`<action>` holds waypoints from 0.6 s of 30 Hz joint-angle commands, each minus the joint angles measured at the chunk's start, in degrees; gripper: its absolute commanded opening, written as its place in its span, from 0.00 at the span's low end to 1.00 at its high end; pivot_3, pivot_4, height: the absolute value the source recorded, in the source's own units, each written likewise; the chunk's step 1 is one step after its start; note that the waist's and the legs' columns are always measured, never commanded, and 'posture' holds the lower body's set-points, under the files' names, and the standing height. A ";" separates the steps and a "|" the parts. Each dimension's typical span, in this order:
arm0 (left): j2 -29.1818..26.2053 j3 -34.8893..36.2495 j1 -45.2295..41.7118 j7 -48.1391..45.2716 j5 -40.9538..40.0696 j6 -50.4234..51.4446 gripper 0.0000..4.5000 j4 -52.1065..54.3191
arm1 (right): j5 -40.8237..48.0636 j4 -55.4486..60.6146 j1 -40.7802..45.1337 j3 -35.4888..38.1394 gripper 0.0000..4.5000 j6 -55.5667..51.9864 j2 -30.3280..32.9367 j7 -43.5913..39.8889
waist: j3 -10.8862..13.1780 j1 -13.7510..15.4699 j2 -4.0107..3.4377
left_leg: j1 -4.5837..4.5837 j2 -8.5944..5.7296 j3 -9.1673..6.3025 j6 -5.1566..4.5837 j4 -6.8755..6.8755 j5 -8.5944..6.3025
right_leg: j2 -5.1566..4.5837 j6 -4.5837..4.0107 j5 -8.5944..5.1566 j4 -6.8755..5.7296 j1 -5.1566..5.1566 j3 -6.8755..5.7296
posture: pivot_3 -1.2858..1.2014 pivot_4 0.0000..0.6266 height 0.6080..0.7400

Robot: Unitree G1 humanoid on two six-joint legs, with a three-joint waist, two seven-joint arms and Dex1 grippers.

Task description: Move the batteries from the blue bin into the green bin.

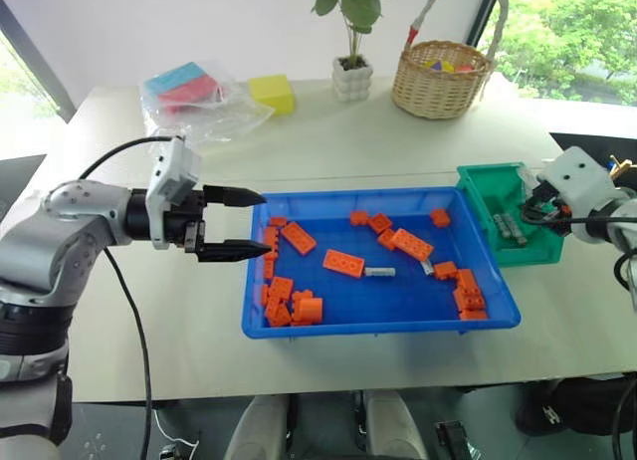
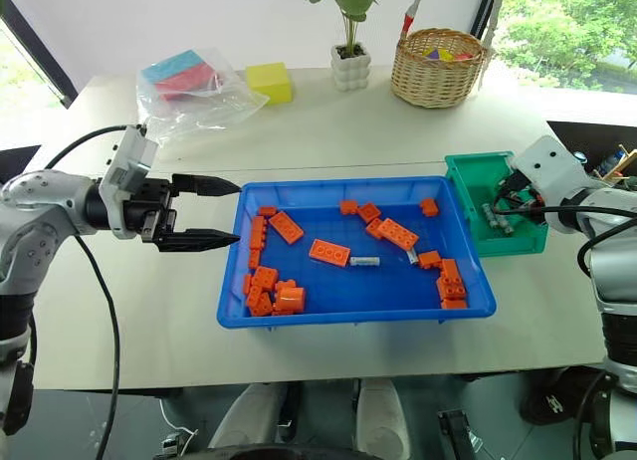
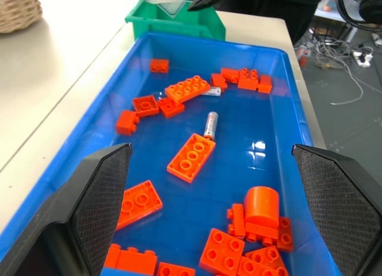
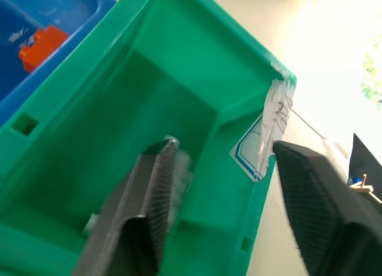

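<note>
Right end effector over battery-holding green bin

**What you can't really make out here**

In the right wrist view, the batteries in the green bin are mostly hidden behind one finger of the right gripper, and blurry. Both fingers are cut off at the frame's edge.
</note>
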State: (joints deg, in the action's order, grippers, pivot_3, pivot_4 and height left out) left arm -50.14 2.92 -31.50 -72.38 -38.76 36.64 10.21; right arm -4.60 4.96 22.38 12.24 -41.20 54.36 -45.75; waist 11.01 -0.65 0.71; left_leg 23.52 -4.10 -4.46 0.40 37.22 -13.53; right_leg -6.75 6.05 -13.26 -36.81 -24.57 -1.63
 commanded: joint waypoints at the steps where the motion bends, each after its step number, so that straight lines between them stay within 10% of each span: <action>1: -0.14 0.78 -0.71 -0.27 -0.02 -0.80 1.00 0.96 | 5.01 4.90 3.67 4.03 0.54 -2.45 -0.61 0.15 | 0.01 -0.12 0.00 | 0.00 0.00 0.00 0.00 0.00 0.00 | 0.00 0.00 0.00 0.01 0.00 0.00 | 0.52 0.24 0.71; 10: 0.23 0.44 -0.79 -0.10 0.01 -0.38 1.00 1.36 | 23.62 24.96 -3.45 2.98 0.54 -5.00 -2.95 -10.27 | 0.00 0.22 0.06 | 0.01 0.02 -0.17 -0.07 -0.02 -0.04 | 0.00 0.03 -0.02 0.11 0.11 -0.14 | 0.52 0.24 0.71; 18: 0.99 -0.31 -2.25 -0.47 0.55 -0.51 1.00 0.63 | 21.87 22.32 -6.20 -9.46 0.54 -0.43 -5.26 -7.76 | 0.00 0.10 0.07 | 0.03 0.00 -0.14 -0.09 0.03 -0.05 | -0.01 0.03 -0.01 0.45 0.23 -0.13 | 0.52 0.24 0.71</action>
State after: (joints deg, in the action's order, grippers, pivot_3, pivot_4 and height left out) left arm -49.07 2.35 -32.51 -72.51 -38.13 36.76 10.21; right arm 18.53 28.15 15.92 3.94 -43.94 49.43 -54.51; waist 11.02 -0.55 0.77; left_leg 23.55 -4.08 -4.60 0.31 37.25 -13.58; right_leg -6.77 6.08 -13.27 -36.36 -24.34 -1.76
